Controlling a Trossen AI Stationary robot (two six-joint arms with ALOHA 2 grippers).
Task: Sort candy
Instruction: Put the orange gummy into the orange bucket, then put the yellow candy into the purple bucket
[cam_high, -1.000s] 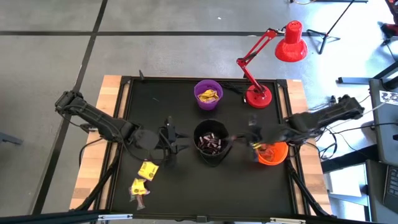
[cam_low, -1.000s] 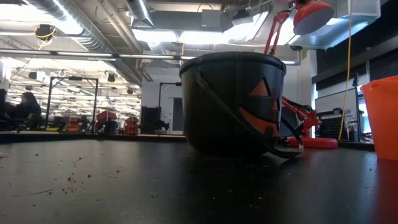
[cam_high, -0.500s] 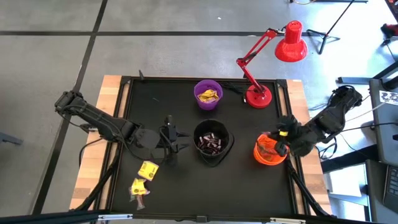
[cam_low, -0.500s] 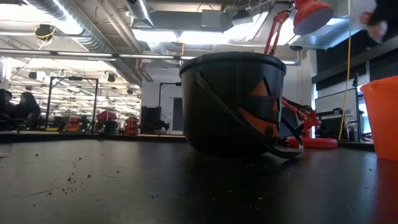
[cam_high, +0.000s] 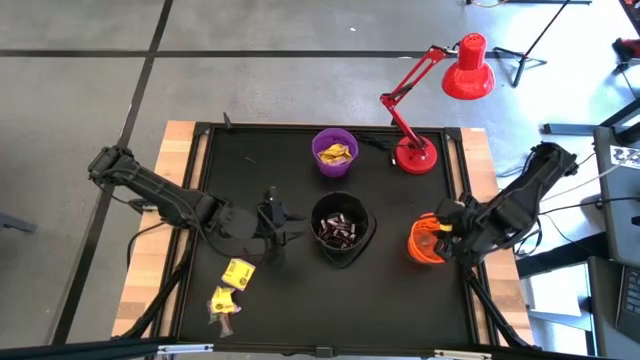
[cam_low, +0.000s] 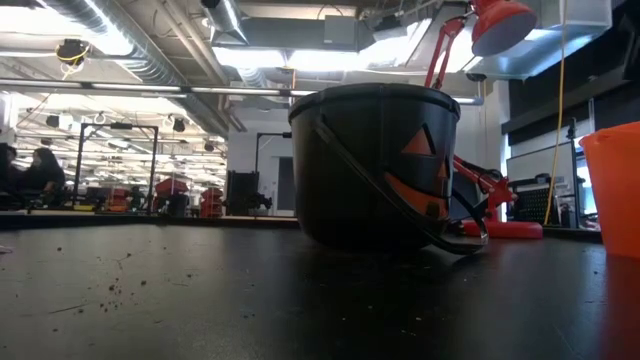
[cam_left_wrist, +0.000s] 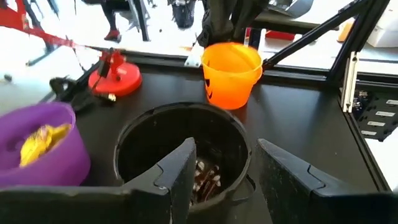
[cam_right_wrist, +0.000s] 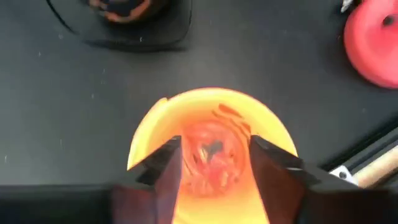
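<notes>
The candy shows as dark pieces in the black bowl (cam_high: 342, 228), yellow pieces in the purple bowl (cam_high: 335, 152), reddish pieces in the orange bowl (cam_right_wrist: 211, 152), and loose yellow pieces (cam_high: 237, 272) on the table's near left. My right gripper (cam_right_wrist: 214, 163) hangs open right above the orange bowl (cam_high: 425, 242), pointing down, with nothing between its fingers. My left gripper (cam_left_wrist: 227, 174) stands open and empty just left of the black bowl (cam_left_wrist: 183, 146), facing it.
A red desk lamp (cam_high: 415, 155) stands on its base at the far right, its head reaching beyond the table. The black bowl (cam_low: 375, 165) sits mid-table with the orange bowl (cam_low: 612, 185) to its right. Raised frame rails (cam_high: 465, 200) border the dark table top.
My right gripper has swung from the gap between the black and orange bowls toward the table's right edge, coming over the orange bowl, and has tipped from nearly level to pointing down into it. My left arm has kept still.
</notes>
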